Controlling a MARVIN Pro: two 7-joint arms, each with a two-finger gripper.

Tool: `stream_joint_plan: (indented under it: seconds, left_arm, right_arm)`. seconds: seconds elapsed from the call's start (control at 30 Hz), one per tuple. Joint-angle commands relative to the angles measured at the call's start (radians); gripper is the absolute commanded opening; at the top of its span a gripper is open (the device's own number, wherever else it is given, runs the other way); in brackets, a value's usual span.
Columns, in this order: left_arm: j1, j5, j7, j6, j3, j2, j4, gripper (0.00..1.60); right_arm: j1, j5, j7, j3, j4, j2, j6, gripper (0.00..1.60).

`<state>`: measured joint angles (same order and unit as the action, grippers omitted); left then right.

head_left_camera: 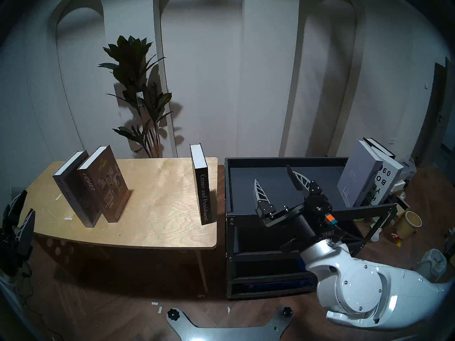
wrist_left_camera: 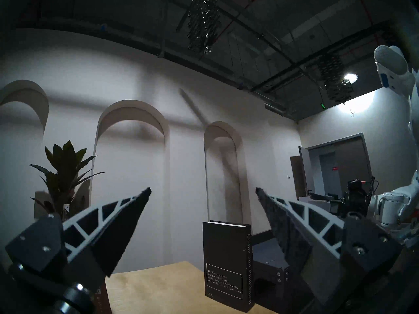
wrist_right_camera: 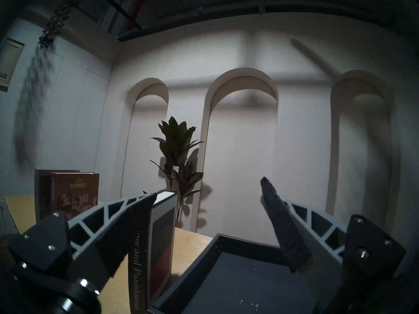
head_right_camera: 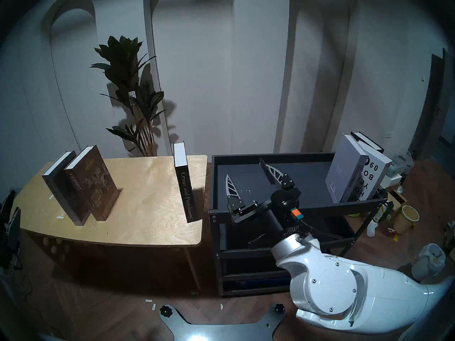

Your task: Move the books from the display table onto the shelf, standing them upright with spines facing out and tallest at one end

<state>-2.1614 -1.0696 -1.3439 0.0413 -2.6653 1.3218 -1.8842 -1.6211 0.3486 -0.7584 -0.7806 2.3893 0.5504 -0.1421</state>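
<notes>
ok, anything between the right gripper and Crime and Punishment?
Nothing visible. The right gripper, open and empty, is over the shelf tray; Crime and Punishment stands upright at the display table edge beside it.

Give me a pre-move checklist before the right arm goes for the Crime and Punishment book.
1. Right end effector open and empty: ok.
2. Crime and Punishment upright on the display table, standing alone at the edge next to the shelf: ok.
3. Free tray space left of Discontent: ok.
4. Books already on the shelf truly upright: cannot tell; they appear to lean toward its right end.
5. Left end effector open, empty, clear of the target: ok.
6. Homes and Special Issue well away from the target: ok.
</notes>
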Motion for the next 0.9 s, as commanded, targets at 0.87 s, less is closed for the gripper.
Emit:
stream_joint_plan:
  seconds: [0.87]
  left_arm:
    - [0.138,0.583,0.418,-0.140,0.228,0.075,-0.256,1.60]
  right_arm:
    - [0.065,-0.290,-0.422,0.176,-0.293,0.360,0.132,1.60]
